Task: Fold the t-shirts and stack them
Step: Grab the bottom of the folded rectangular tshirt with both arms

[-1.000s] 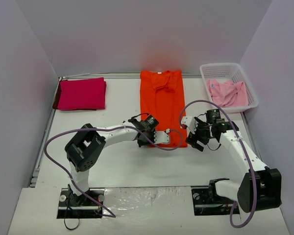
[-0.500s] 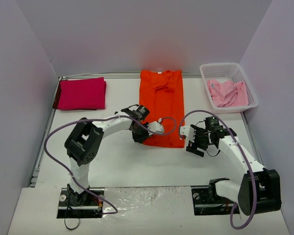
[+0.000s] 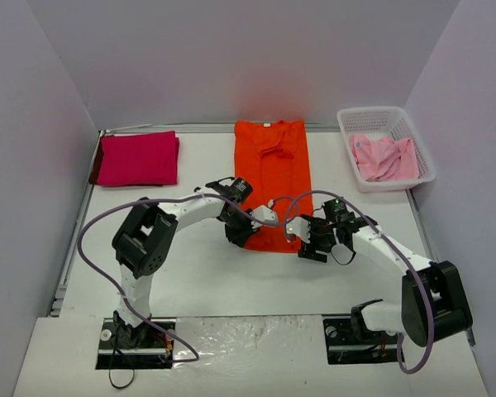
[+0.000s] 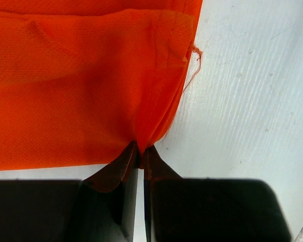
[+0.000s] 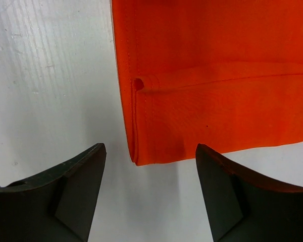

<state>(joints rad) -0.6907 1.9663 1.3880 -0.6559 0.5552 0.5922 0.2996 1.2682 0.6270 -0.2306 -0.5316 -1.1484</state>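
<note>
Overhead view first: the orange shirt (image 3: 273, 169) lies flat on the table (image 3: 190, 273), already narrowed into a long strip with the collar at the far end. Both my arms are down at its near hem, left pincer (image 3: 246, 236) at the left corner and right pincer (image 3: 304, 246) at the right one. I reckon that's so I can lift the hem toward the collar for the next fold. The red shirt (image 3: 138, 159) sits folded at the far left, so that one looks done. The white basket (image 3: 372, 110) at the far right holds the pink shirt (image 3: 383, 159), crumpled, and nothing else I can see. Left wrist view: my left pincer is clamped on the hem corner, with the cloth bunching into the tips. Right wrist view: my right pincer is apart, straddling the other corner without touching the cloth.
</note>
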